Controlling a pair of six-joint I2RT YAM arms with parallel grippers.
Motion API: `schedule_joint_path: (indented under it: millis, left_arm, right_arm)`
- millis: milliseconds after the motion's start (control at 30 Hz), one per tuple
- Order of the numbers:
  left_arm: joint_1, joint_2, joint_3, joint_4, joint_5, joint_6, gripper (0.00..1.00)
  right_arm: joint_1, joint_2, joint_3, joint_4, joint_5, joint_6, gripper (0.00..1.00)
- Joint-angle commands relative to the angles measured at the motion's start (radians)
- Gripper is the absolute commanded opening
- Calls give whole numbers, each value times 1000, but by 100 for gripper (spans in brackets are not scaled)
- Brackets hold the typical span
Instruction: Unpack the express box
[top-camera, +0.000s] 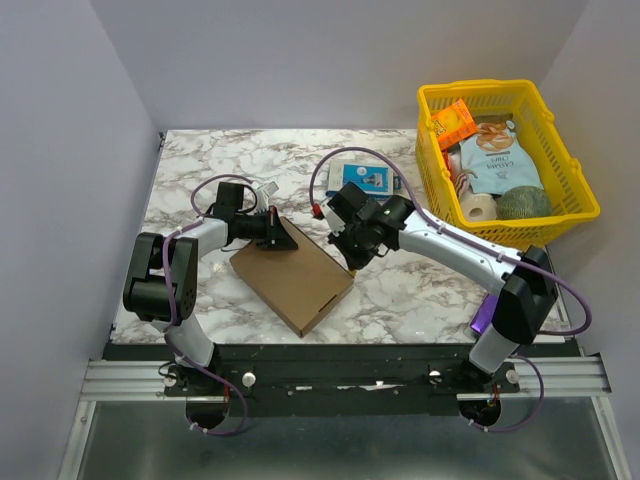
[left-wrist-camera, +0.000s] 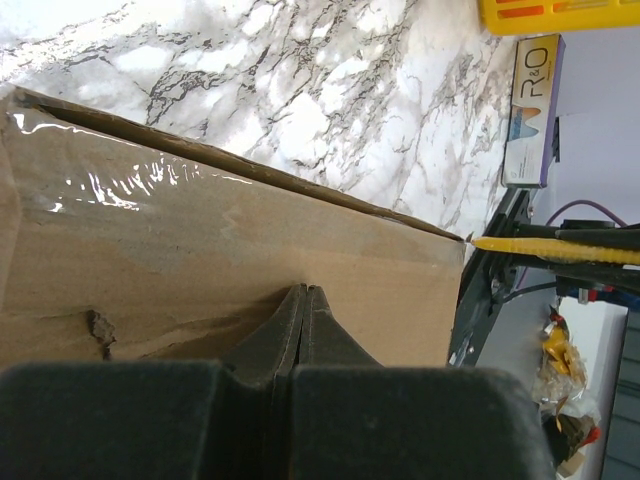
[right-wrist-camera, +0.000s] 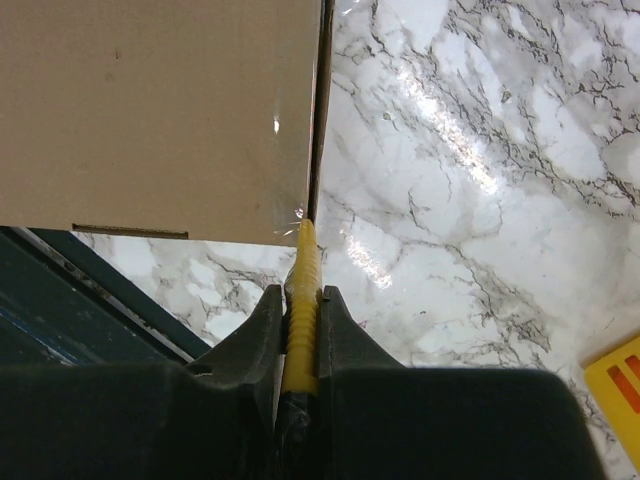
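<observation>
The express box (top-camera: 292, 280) is flat brown cardboard (clear tape (left-wrist-camera: 100, 188) glinting), shut.

Holding the left arm (top-camera: 165, 265) folded sharply at the elbow, forearm reaching toward the right, with the left gripper (top-camera: 288, 240) pressed fully together, no gap between the fingertips (left-wrist-camera: 295, 305), tips pointing low. Stretching the right arm (top-camera: 460, 245) long from its base toward the left, wrist dipping down, the right gripper (right-wrist-camera: 300, 292) pinching a thin yellow tool (right-wrist-camera: 303, 250) between its nearly closed fingers.
</observation>
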Motion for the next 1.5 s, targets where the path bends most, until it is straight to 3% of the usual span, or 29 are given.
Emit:
schedule_joint_path:
  millis: [0, 233, 433, 533, 567, 700, 767, 833, 867, 933, 1000, 1067, 1167, 1467]
  left_arm:
    - [5, 42, -8, 12, -198, 57, 0]
    - [3, 28, 7, -3, -149, 77, 0]
    - [-3, -27, 38, -14, 13, 76, 1]
    - [-3, -76, 120, -106, 24, 109, 12]
    - [-3, -101, 153, -144, 14, 132, 22]
    - [9, -151, 321, -379, -77, 316, 36]
    - [17, -170, 400, -550, -105, 515, 40]
    - [25, -205, 421, -731, -108, 732, 37]
    - [26, -219, 421, -797, -106, 808, 28]
    - [31, -253, 374, -961, -115, 955, 18]
    - [31, -292, 313, -1014, -151, 1085, 6]
    - [28, -322, 213, -1020, -169, 1123, 0]
    - [2, -369, 123, -962, -212, 1133, 0]
    - [-32, -355, 73, -858, -232, 1039, 0]
  right_arm:
    - [9, -60, -31, -98, -37, 3, 0]
    - [-10, -103, 60, -29, 69, -29, 1]
    - [-56, -109, 83, 32, 132, -64, 0]
    - [-124, -114, 38, 89, 129, -61, 0]
    - [-167, -103, 37, 98, 123, -61, 1]
    - [-267, -51, 78, 117, 59, -83, 0]
    - [-308, -26, 122, 124, 16, -106, 0]
    - [-325, 6, 155, 134, 6, -109, 0]
    - [-331, 14, 176, 138, -23, -106, 0]
    - [-334, 32, 193, 155, -34, -98, 0]
    - [-334, 44, 216, 161, -60, -89, 0]
    - [-334, 58, 227, 163, -81, -75, 1]
    - [-334, 75, 239, 160, -104, -64, 0]
    - [-331, 122, 234, 146, -182, -51, 0]
